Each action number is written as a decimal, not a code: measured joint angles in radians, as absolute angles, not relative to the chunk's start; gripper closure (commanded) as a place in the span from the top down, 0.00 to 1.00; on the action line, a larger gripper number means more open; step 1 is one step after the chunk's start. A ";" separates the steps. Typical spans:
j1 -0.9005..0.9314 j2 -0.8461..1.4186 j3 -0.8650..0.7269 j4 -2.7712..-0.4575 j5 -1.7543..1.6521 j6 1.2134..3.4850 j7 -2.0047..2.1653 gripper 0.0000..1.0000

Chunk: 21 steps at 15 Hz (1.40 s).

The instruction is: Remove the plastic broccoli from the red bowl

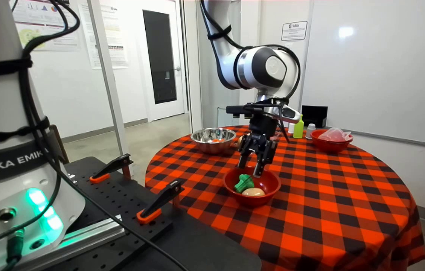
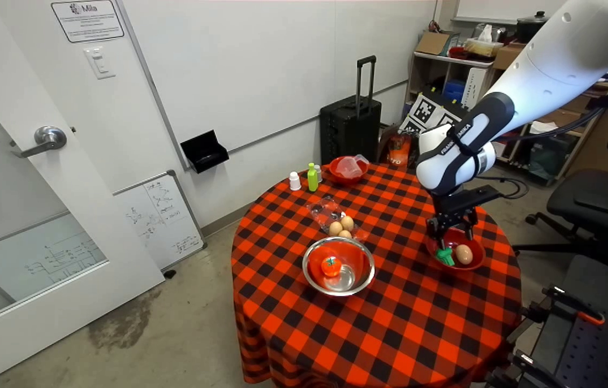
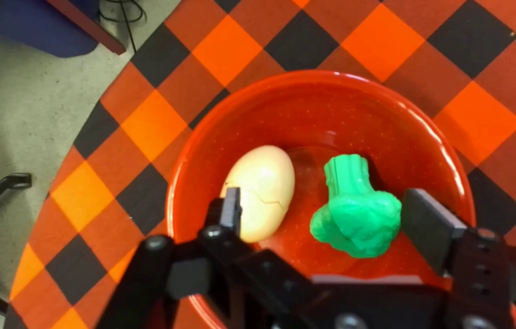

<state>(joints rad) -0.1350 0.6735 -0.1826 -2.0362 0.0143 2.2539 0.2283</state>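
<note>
Tomato point(image 2: 330, 266) in metal bowl point(image 2: 347, 278), eggs point(image 2: 335, 229), upright green bottle point(image 2: 312, 178)

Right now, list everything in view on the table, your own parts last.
red bowl: 1, orange-red, on the tablecloth
plastic broccoli: 1, green, in the red bowl
egg: 1, beige, in the red bowl
metal bowl: 1, silver, on the tablecloth
tomato: 1, red with green top, in the metal bowl
other eggs: 3 visible, brown, near the metal bowl
carton: 1, clear, by the other eggs
red dish: 1, red, on the tablecloth
translucent plasticware: count unclear, pale, in the red dish
bottle: 1, yellow-green, near the red dish
small containers: 2, whitish, beside the bottle
tablecloth: 1, red-and-black checked, under both bowls
claw: 1, black, open at the red bowl
arm: 1, white and black, over the tablecloth
</note>
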 measured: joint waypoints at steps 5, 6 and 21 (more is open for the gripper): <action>-0.134 0.691 -0.176 -2.026 0.014 2.254 0.227 0.90; -0.134 0.693 -0.174 -2.025 0.014 2.254 0.227 0.90; -0.127 0.778 -0.159 -1.960 0.014 2.254 0.216 0.81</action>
